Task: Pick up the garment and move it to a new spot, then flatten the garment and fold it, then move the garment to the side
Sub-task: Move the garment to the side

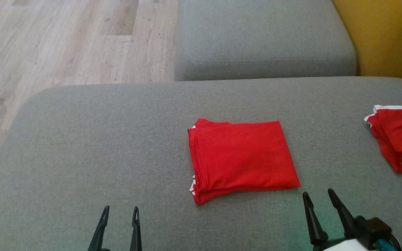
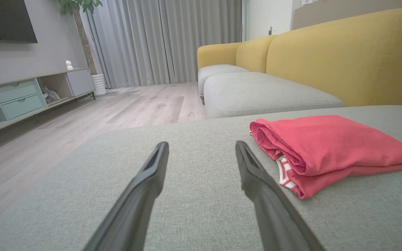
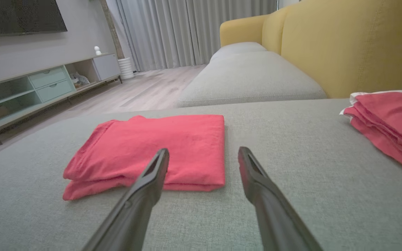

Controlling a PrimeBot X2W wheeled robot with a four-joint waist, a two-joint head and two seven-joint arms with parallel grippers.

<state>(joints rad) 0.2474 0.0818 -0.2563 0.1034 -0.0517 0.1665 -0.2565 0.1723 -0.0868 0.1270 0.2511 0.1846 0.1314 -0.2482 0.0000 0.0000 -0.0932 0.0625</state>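
The folded red garment (image 1: pixel 241 158) is seen lying flat near the middle of the grey seat cushion (image 1: pixel 82 146), with white-striped trim shown at its left edge. The left gripper (image 1: pixel 121 208) is seen spread wide and empty, well apart from the garment, while the right gripper (image 1: pixel 318 192), likewise spread and empty, is placed just beside the garment's near right corner. A second folded red cloth (image 1: pixel 400 139) is seen at the cushion's right edge

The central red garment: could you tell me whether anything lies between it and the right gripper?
Nothing visible does: bare grey cushion separates the right gripper from the garment; the other red pile lies aside.
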